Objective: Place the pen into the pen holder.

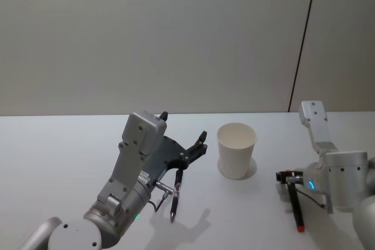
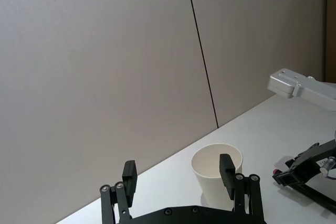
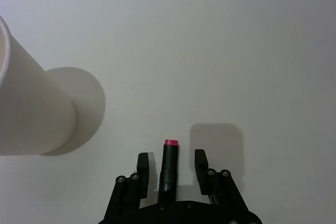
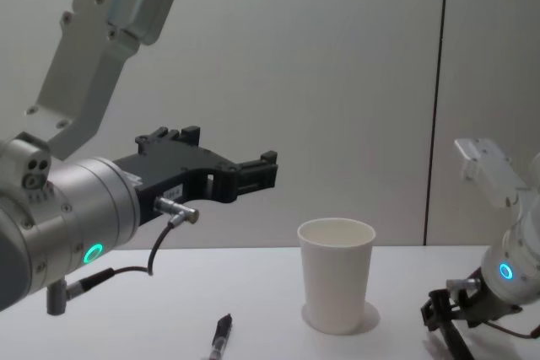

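I'm straddling the pen (image 3: 169,163) with the right tool (image 3: 171,155) released, low on the desk (image 3: 236,51) right of the pen holder (image 1: 237,150), ready to clench; left tool (image 2: 178,165) hovering released.

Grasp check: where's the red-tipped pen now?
In the head view, the red-tipped pen lies on the table at the robot's right, right of the paper cup, between the open fingers of the right hand.

Head camera looks forward and down on the table (image 1: 58,156); chest camera looks level across it. All four views share the paper cup (image 1: 237,150).
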